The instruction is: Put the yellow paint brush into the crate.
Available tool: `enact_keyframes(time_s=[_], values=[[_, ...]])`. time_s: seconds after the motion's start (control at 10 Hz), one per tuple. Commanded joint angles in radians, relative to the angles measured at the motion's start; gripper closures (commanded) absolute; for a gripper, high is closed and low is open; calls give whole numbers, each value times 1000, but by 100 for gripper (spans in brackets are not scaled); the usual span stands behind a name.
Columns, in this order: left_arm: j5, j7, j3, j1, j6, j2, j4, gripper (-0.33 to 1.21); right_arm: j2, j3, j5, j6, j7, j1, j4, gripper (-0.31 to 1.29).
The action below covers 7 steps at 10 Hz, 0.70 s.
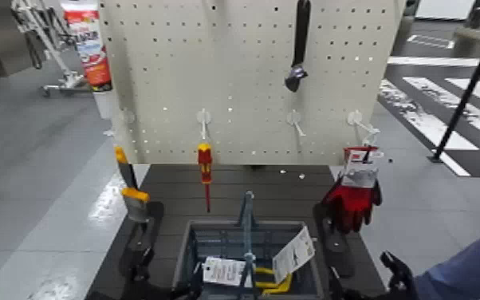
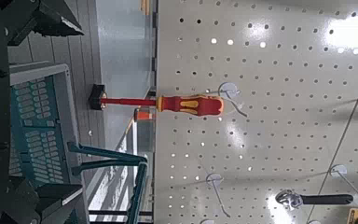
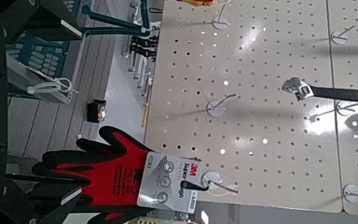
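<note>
Low on our left, just outside the crate's near end, our left hand point(image 1: 167, 270) stands wide, with nothing between its fingers. Our right hand point(image 1: 360, 270) is on the crate's other side, also spread and holding nothing.

Between them sits the grey-blue crate point(image 1: 186, 251), its thin handle bar point(image 1: 249, 239) raised over the middle. Inside we see a white tag point(image 1: 224, 270), a second card point(image 1: 293, 254) and something yellow point(image 1: 274, 285). The crate rests on a dark slatted worktop point(image 1: 235, 188).

Beyond our left hand, the yellow paint brush point(image 1: 135, 194) hangs by the lower left edge of the pegboard point(image 1: 251, 80), yellow tip up and bristles down. To its right hangs the red-and-yellow screwdriver point(image 1: 205, 163), and near the right edge hang the red gloves point(image 1: 355, 199). Higher up is a wrench point(image 1: 297, 48).

We judge that the task is at its reaching step: the brush is out of the crate and ungripped. The left hand looks best placed for it. The next move calls for raising that hand, lining its open fingers up on either side of the brush handle, and closing only once they straddle it. After that, we should ease the brush off its hook before carrying it over the crate, keeping clear of the screwdriver and the handle bar.
</note>
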Motion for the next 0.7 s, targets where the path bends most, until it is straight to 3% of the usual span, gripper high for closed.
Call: enact_keyframes(time_s=[0.1,0.7], values=[[-10,-19,8,2,23,-54,-13,12,0,0,0,0,0,0,0,15],[23,-38,73,-9,86,-61,-22,11,0,-2,0,0,0,3,-4,15]])
